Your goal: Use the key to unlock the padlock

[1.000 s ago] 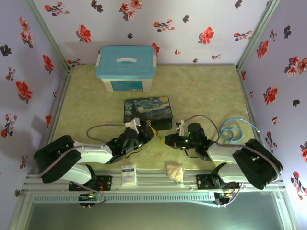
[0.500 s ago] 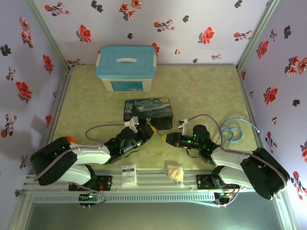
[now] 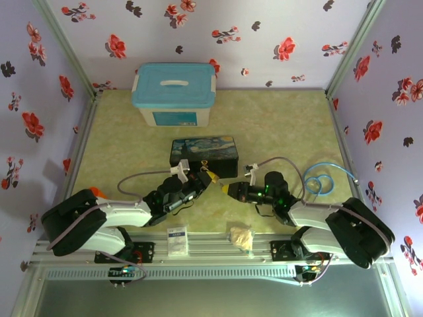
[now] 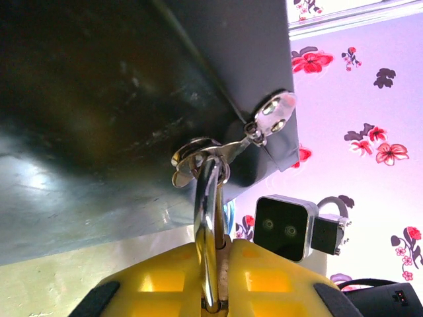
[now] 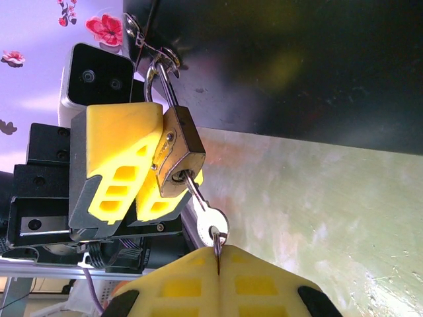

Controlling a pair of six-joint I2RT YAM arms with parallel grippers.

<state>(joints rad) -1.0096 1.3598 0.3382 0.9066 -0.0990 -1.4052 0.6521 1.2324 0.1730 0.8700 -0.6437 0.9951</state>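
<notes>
The brass padlock (image 5: 177, 150) hangs by its silver shackle (image 4: 209, 198) from the clasp (image 4: 198, 153) of the painted box (image 3: 203, 155). My left gripper (image 4: 220, 246) is shut on the padlock, its yellow fingers (image 5: 119, 158) clamped on the body from the side. The small silver key (image 5: 210, 214) is in the keyhole at the padlock's bottom. My right gripper (image 5: 218, 252) is shut on the key's ring, just below the key's head. In the top view the left gripper (image 3: 201, 182) and the right gripper (image 3: 229, 189) meet at the box's front edge.
A white container with a blue lid (image 3: 174, 92) stands at the back. A coiled blue cable (image 3: 319, 178) lies to the right. A crumpled beige wrapper (image 3: 241, 236) and a small white packet (image 3: 176, 241) rest at the near edge. Flowered walls enclose the table.
The right arm has shifted a little, its forearm swinging over the table's near right. Both grippers stay shut at the padlock.
</notes>
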